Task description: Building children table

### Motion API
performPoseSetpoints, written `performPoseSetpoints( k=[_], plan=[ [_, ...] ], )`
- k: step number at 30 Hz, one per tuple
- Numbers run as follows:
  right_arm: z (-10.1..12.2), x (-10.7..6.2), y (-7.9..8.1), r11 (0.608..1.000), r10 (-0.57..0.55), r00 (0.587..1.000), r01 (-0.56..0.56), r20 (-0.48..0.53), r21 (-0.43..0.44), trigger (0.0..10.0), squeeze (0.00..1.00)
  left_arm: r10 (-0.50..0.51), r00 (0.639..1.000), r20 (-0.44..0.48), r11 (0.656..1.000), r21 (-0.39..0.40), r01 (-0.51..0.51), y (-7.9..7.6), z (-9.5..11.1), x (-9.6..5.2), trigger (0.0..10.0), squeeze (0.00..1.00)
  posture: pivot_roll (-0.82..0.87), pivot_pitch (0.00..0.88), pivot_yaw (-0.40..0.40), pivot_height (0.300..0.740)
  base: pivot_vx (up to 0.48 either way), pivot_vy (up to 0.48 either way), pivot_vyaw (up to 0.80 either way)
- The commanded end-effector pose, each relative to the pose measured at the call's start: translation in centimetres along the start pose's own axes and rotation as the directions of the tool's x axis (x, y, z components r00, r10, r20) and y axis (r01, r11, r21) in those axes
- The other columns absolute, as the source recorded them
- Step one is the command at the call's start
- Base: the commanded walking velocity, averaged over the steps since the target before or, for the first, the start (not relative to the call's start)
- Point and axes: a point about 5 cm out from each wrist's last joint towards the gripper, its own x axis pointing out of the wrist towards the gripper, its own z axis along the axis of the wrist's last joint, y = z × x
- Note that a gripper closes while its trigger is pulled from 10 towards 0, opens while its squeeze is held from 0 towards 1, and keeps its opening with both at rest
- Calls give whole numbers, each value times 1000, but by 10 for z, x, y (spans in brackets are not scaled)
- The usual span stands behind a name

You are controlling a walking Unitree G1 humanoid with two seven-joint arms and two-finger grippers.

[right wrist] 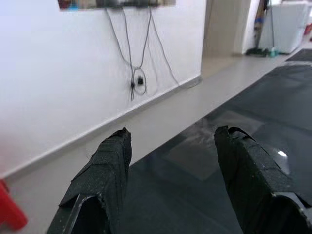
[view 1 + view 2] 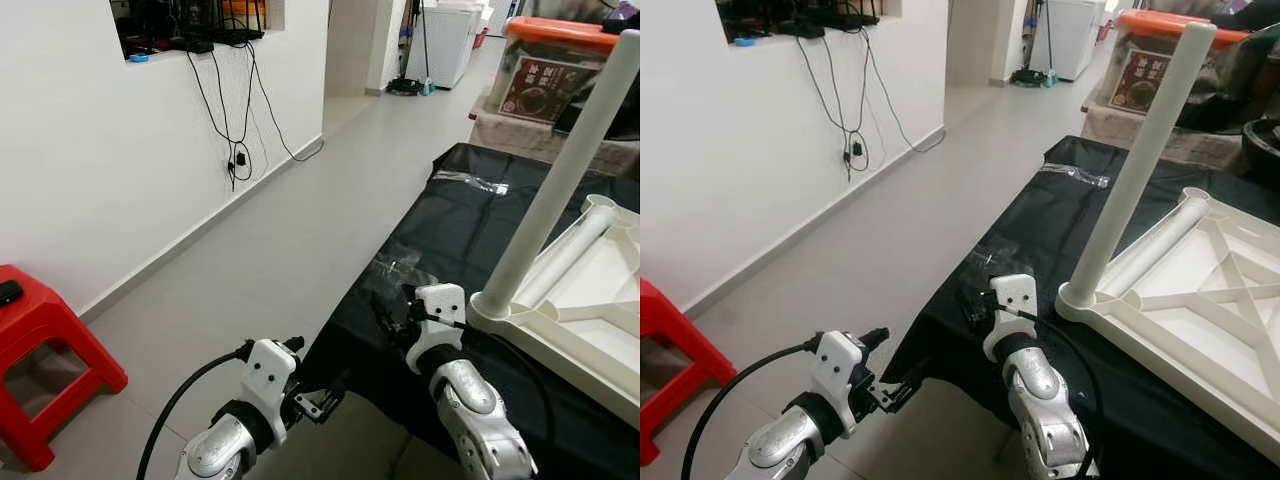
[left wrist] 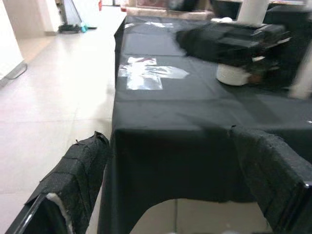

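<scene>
An upturned white children's tabletop (image 2: 560, 345) lies on a table draped in black cloth (image 2: 450, 220). One white leg (image 2: 560, 180) stands upright in its near corner, and a second leg (image 2: 570, 250) lies loose inside the frame. My right gripper (image 2: 395, 315) hovers open over the cloth, just left of that corner, with nothing between its fingers (image 1: 105, 170). My left gripper (image 2: 328, 398) is open and empty, low off the table's near edge and pointing at the cloth's hanging side (image 3: 195, 161).
Strips of clear tape lie on the cloth ahead of the right gripper. A red stool (image 2: 40, 350) stands at the left by the white wall, where cables (image 2: 235, 130) hang. An orange-lidded container (image 2: 550, 60) sits beyond the table. Grey floor runs ahead.
</scene>
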Motion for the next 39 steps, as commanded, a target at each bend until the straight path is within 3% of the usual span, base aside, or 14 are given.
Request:
performPoseSetpoints(
  k=[1, 4, 9, 17, 24, 39],
  plan=[
    [-1, -7, -1, 999, -49, 999, 49, 3, 7, 10000, 0, 23, 999, -26, 1000, 0, -23, 2, -5, 1, 10000, 0, 75, 13, -49, 740, 0, 0, -763],
    [-4, -15, 9, 997, -46, 999, 47, -19, 54, 10000, 0, 33, 999, -33, 999, 1, -33, 4, -5, 1, 10000, 0, 72, 16, -41, 740, 0, 0, -763],
    [-6, -17, 19, 999, -21, 1000, 21, -22, 32, 10000, 0, 48, 998, -39, 999, -3, -49, 6, -5, 3, 10000, 0, 72, 20, -39, 740, 0, 0, -756],
    [-7, -16, 21, 1000, -12, 1000, 12, -17, 22, 10000, 0, 67, 997, -42, 998, -11, -67, 9, -5, 4, 10000, 0, 71, 22, -39, 740, 0, 303, -745],
    [-7, -17, 25, 1000, -9, 999, 9, -33, 10, 10000, 0, 72, 996, -55, 997, -1, -72, 9, -6, 3, 10000, 0, 75, 30, -36, 740, 0, 463, 0],
    [-7, -14, 24, 1000, -1, 999, 0, -37, -14, 10000, 0, 110, 992, -68, 994, 6, -110, 11, -6, 3, 10000, 0, 80, 47, -42, 740, 58, 0, 0]
  ],
)
